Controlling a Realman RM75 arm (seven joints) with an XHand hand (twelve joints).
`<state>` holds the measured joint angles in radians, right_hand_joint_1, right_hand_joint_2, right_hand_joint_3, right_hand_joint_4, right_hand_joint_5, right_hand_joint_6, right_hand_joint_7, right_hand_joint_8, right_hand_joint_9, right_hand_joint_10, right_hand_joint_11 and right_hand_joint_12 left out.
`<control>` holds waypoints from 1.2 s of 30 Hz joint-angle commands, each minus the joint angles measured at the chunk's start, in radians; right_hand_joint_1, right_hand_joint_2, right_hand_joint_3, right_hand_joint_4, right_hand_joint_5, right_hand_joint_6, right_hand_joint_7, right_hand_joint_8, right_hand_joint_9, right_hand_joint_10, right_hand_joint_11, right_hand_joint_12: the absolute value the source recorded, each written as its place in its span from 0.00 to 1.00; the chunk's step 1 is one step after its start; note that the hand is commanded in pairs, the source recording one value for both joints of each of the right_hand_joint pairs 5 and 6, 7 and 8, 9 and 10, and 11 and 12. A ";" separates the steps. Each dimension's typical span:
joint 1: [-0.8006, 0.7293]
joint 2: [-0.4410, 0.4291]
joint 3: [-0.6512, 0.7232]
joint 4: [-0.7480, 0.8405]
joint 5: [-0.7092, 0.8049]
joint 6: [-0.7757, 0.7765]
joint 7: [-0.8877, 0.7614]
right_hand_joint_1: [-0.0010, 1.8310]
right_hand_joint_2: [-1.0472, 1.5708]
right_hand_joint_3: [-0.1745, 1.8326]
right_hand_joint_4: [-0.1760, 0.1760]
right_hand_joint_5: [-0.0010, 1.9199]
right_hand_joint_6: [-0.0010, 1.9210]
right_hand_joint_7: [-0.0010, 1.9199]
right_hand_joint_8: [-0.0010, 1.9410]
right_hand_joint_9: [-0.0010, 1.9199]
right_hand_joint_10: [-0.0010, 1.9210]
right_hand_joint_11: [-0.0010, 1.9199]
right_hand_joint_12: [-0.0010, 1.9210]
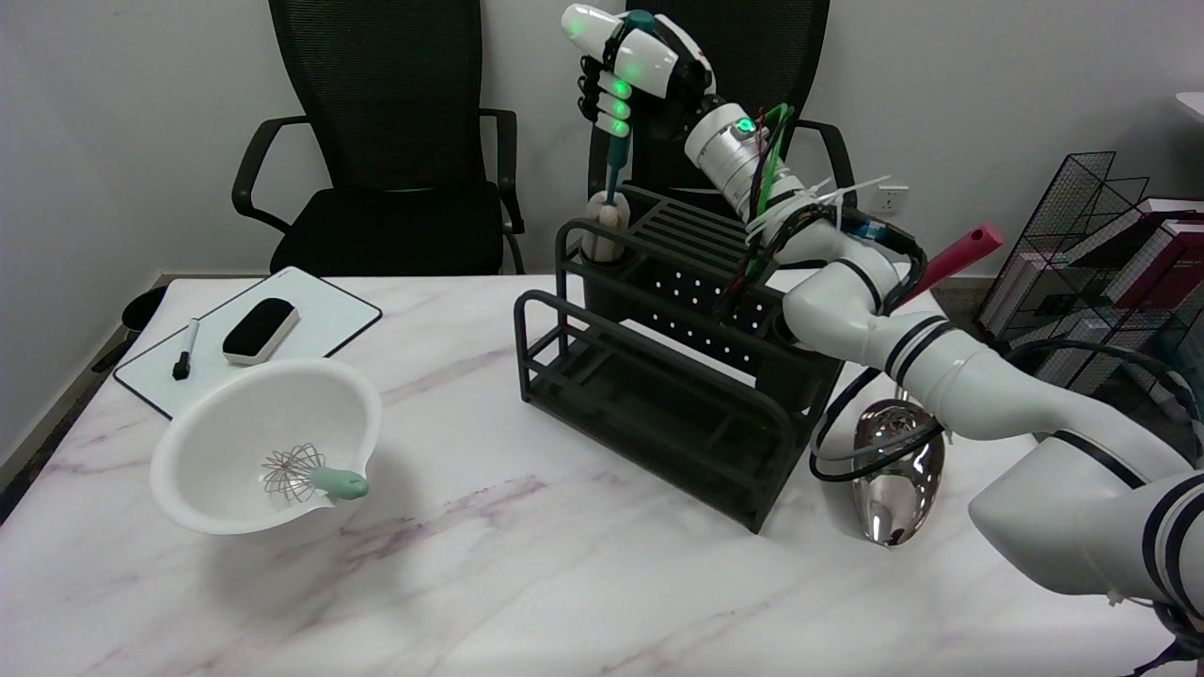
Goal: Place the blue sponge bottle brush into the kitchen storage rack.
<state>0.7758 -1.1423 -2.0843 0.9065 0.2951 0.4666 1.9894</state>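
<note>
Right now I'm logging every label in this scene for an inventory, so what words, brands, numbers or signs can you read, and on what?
None can be read.
Books behind the wire rack: any spine print is too blurred.
Marker on the whiteboard: too small for any print; the board is blank.
Storage rack, bowl, bottle brush in the right hand: no lettering visible.

**One raised camera, looking down and across the table**

There is a single view, from a head camera above the near side of the marble table (489, 574). It looks down and across toward the far wall, where two black office chairs (381, 141) fill the upper part of the frame. The black storage rack (658, 395) sits at middle distance near the centre. The right arm (941, 367) enters from the lower right, large and close to the lens.
</note>
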 commanded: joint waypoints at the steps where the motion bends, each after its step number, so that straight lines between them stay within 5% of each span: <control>1: -0.005 -0.016 -0.019 -0.023 -0.047 0.015 -0.001 0.53 1.00 0.28 0.50 1.00 1.00 1.00 0.99 1.00 1.00 1.00 1.00; 36: 0.026 -0.050 0.014 -0.127 -0.054 0.048 -0.032 0.53 1.00 0.29 0.50 1.00 1.00 1.00 0.99 1.00 1.00 1.00 1.00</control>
<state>0.7978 -1.2006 -2.0869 0.7978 0.2451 0.5077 1.9617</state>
